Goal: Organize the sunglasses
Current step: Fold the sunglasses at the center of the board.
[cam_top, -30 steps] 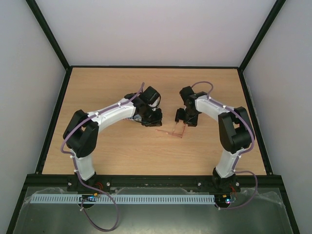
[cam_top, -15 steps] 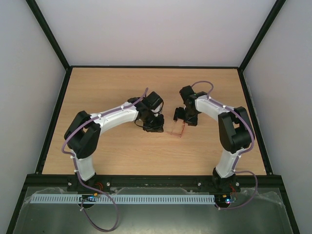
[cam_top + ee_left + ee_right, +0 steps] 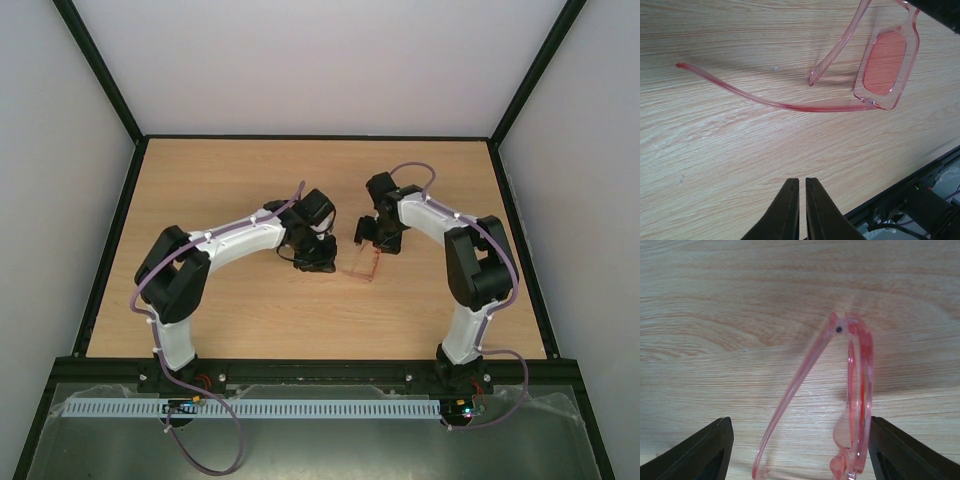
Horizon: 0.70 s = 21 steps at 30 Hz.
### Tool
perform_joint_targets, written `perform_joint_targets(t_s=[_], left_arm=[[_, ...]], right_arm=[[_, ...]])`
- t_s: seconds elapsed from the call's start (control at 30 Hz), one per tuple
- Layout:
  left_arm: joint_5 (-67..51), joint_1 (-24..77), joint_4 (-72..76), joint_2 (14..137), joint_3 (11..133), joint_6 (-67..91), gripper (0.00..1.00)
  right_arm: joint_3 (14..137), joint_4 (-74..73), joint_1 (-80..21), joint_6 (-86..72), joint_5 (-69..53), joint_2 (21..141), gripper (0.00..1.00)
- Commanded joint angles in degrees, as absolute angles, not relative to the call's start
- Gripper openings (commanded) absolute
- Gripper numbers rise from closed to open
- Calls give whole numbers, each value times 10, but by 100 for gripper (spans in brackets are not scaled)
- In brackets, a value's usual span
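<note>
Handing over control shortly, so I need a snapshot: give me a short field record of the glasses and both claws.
item: pink-red translucent plastic sunglasses, lying on the light wooden table
temple arms: not folded flat; one spread wide from its hinge
left claw: shut, empty, apart from the sunglasses
right claw: open, one finger on each side of the sunglasses' front, no grip seen

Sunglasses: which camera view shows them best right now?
Left wrist view: the sunglasses show one pink lens and both temple arms clearly. Right wrist sees them edge-on and cropped. Top external shows only a small pink outline between the two arms.
</note>
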<state>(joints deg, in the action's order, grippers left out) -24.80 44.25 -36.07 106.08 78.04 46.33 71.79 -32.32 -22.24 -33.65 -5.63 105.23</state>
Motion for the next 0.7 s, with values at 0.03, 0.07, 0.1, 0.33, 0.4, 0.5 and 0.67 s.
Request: perform_joint_targets(t_s=[0.03,0.07,0.1,0.33,0.4,0.5,0.67], left_arm=[[-262,450,-370,1079,794,462,8],[-263,453,-370,1080,792,462,8],[-264,455,-369,1081,792,463,8],[-267,464,-361,1092,789,467,8],[-267,465,-356,1097,787,468,8],[-264,466,-344,1102,777,475,7],[-258,465,-322,1121,775,484,5]], right_arm=[[715,-364,-225,-334,-40,1071,72],[713,-364,-225,-334,-40,1071,69],[711,-364,-225,-333,-40,1071,65],[700,-366,-225,-330,-33,1064,48],[700,-368,-225,-329,-32,1064,38],[701,-369,-225,-326,-32,1063,35],[697,-371,-225,-321,-29,1061,20]])
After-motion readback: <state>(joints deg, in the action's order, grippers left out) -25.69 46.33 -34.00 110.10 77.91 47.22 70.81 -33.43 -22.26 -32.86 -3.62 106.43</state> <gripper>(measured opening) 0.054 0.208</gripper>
